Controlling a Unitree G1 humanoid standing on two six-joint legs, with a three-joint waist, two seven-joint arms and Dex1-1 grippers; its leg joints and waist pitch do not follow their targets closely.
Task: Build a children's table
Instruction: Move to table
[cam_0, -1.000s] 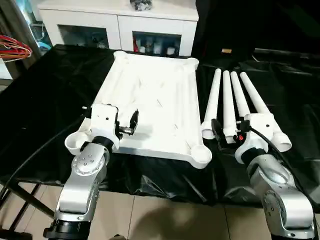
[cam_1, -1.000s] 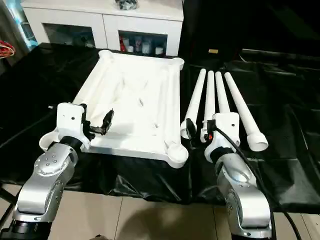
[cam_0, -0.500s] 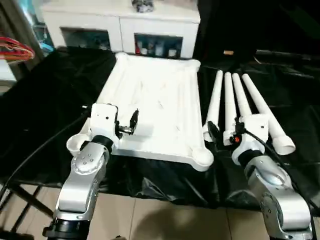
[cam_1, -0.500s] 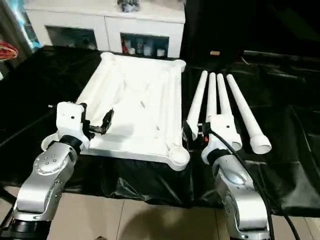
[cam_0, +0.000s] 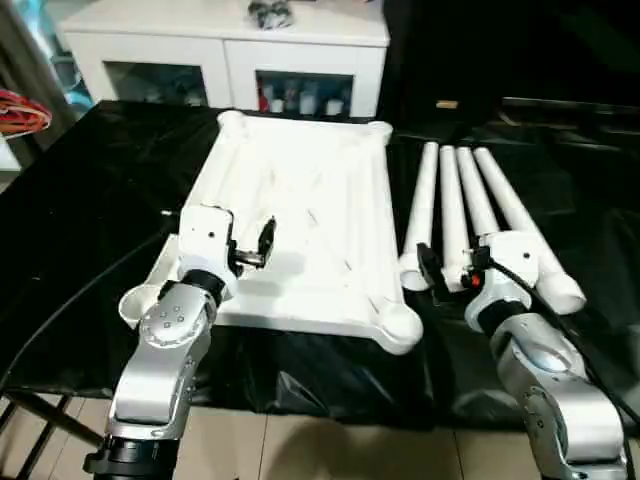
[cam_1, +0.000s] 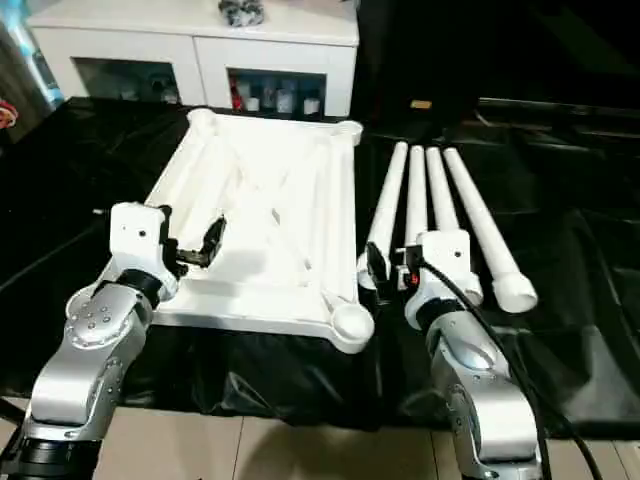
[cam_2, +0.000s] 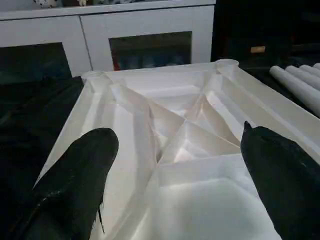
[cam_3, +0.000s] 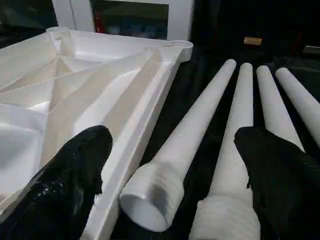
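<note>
Beside tabletop (cam_0: 300, 200), four legs (cam_0: 470, 205)

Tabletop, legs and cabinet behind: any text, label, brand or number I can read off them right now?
None readable.
Tabletop: plain white ribbed plastic, no marking visible.
Four legs: plain white, no marking visible.
Cabinet: items behind its glass doors are too small and blurred to read.
Small tan tag on the black surface behind the legs: too small to read.
</note>
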